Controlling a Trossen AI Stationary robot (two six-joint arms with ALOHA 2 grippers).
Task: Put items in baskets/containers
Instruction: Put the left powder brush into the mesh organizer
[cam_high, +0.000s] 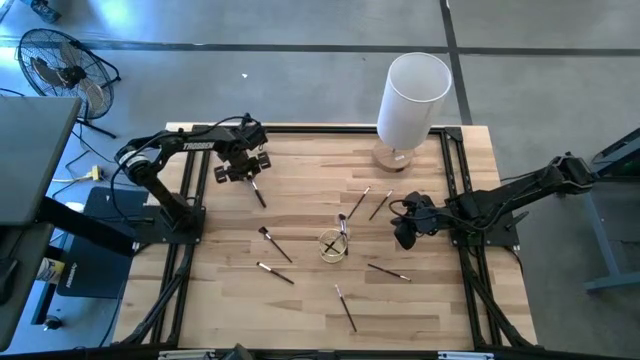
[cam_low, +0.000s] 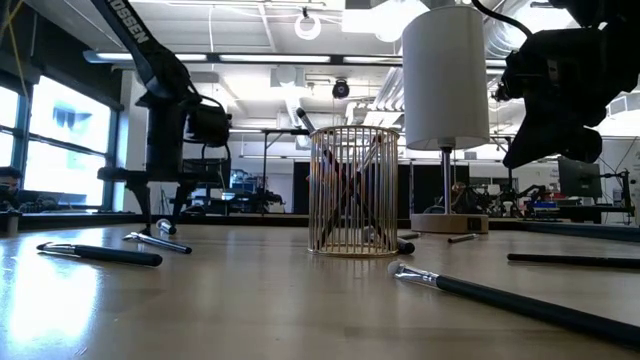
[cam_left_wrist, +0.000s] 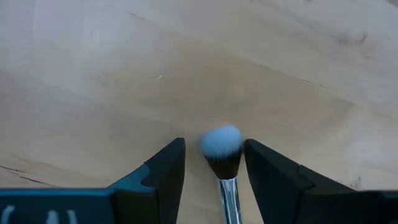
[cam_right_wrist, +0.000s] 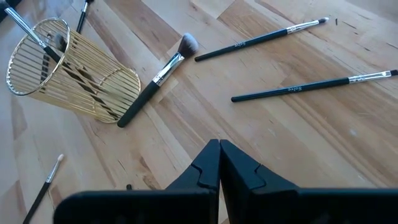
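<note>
A round gold wire cup (cam_high: 333, 243) (cam_low: 350, 190) stands mid-table with brushes in it; one brush's head end sticks out over its rim. More thin brushes lie flat on the wood around it (cam_high: 277, 246) (cam_high: 345, 308) (cam_high: 388, 272) (cam_high: 380, 206). My left gripper (cam_high: 243, 165) (cam_left_wrist: 214, 174) is open at the far left over a dark-handled brush (cam_high: 258, 190). Its fingers stand on either side of that brush's pale bristle head (cam_left_wrist: 222, 143), with a gap on each side. My right gripper (cam_high: 405, 232) (cam_right_wrist: 219, 162) is shut and raised above the table (cam_low: 545, 130), right of the cup.
A tall white cylinder on a wooden base (cam_high: 413, 95) stands at the far edge, behind the cup. A fat-headed brush (cam_right_wrist: 155, 78) lies with its handle end against the cup's foot. Two thin brushes (cam_right_wrist: 261, 38) (cam_right_wrist: 311, 87) lie beyond my right gripper. Black frame rails run along the table's sides.
</note>
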